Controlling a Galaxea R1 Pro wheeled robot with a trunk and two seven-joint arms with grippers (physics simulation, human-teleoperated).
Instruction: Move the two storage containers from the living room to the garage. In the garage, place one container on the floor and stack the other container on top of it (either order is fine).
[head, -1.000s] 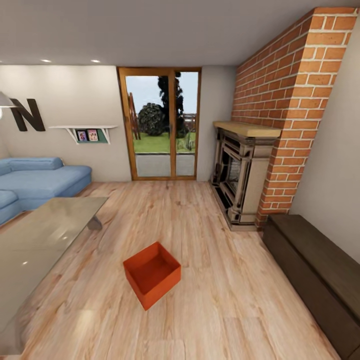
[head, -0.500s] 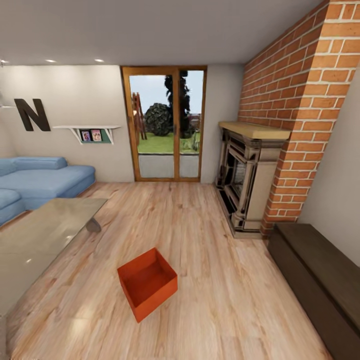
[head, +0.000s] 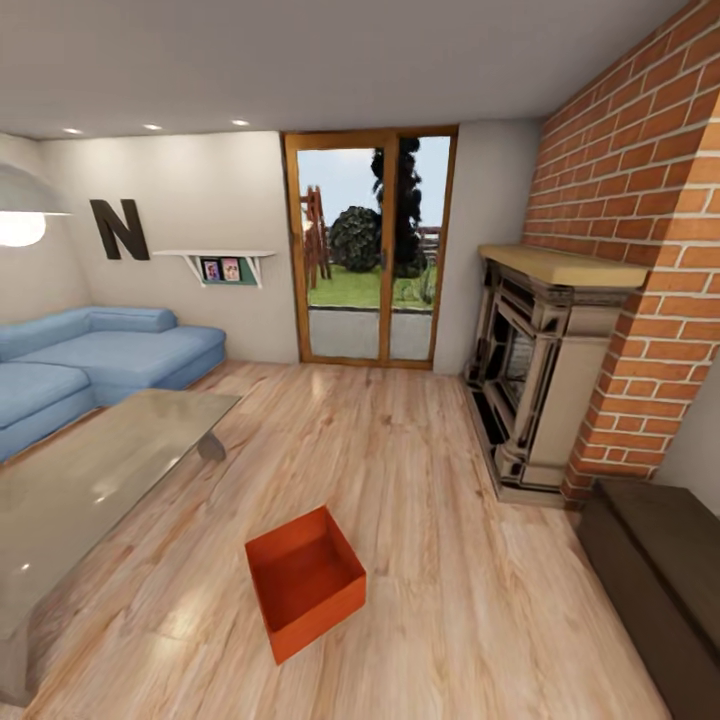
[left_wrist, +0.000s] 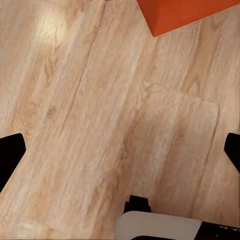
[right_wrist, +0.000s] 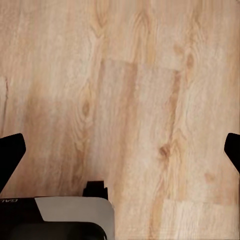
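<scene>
While the whole head view has swung since 0.5 s ago, that's the camera turning, not the room's things moving: the black letter N (head: 120, 229) on the wall, the wood-framed glass patio door (head: 369, 246) and the brick fireplace w/ its pale wooden mantel (head: 560, 266) all sit further right in frame than before. More of the blue sectional sofa (head: 95, 356) shows now, and a white lamp shade (head: 22, 205) has come in at the left edge. One red-orange rectangular plastic storage bin (head: 304, 581) sits open side up on the light wood plank flooring (head: 400, 470) of the living room, empty, turned at an angle to the planks, just right of the grey glass-topped low table (head: 85, 490). Relative to table & planks it hasn't shifted. Dark brown low bench (head: 655, 575) runs along the right wall, well apart from the bin.

Left wrist view: left gripper (left_wrist: 120, 150) spread wide, black fingertips (left_wrist: 10, 155) at opposite frame edges, nothing between, hanging over bare planks w/ one corner of the bin (left_wrist: 182, 14) beyond it. Right wrist view: right gripper (right_wrist: 120, 150) likewise spread wide, empty, over planks.
</scene>
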